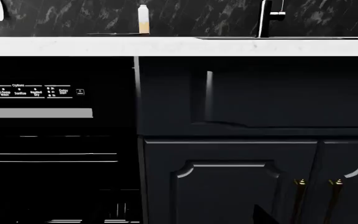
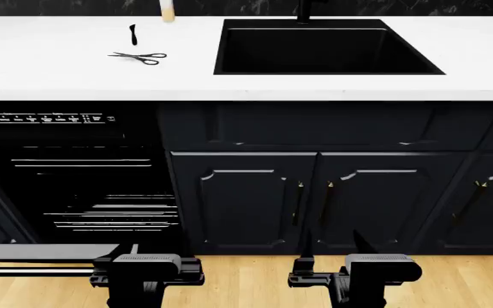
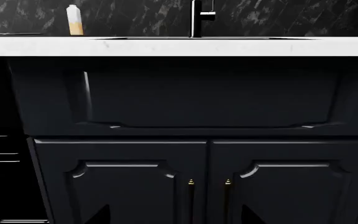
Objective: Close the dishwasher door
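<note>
The dishwasher [image 2: 75, 186] stands open at the left under the counter, its wire racks [image 2: 113, 215] showing. The dishwasher door [image 2: 45, 251] lies folded down at the lower left, with its grey top edge and silver bar handle [image 2: 24, 271] facing me. My left gripper [image 2: 156, 247] is open and empty, just right of the door's near corner and not touching it. My right gripper [image 2: 334, 242] is open and empty before the navy cabinet doors [image 2: 315, 199]. In the right wrist view both fingertips [image 3: 101, 215] are spread wide. The left wrist view shows the control panel [image 1: 30, 91].
The white counter [image 2: 58, 70] holds scissors [image 2: 139, 57], a small black item [image 2: 133, 33] and a bottle [image 2: 167, 9]. A black sink [image 2: 323, 48] with a faucet [image 3: 196, 18] sits at the middle. Navy cabinets with brass handles [image 2: 299, 200] fill the right. The floor [image 2: 246, 276] is wood.
</note>
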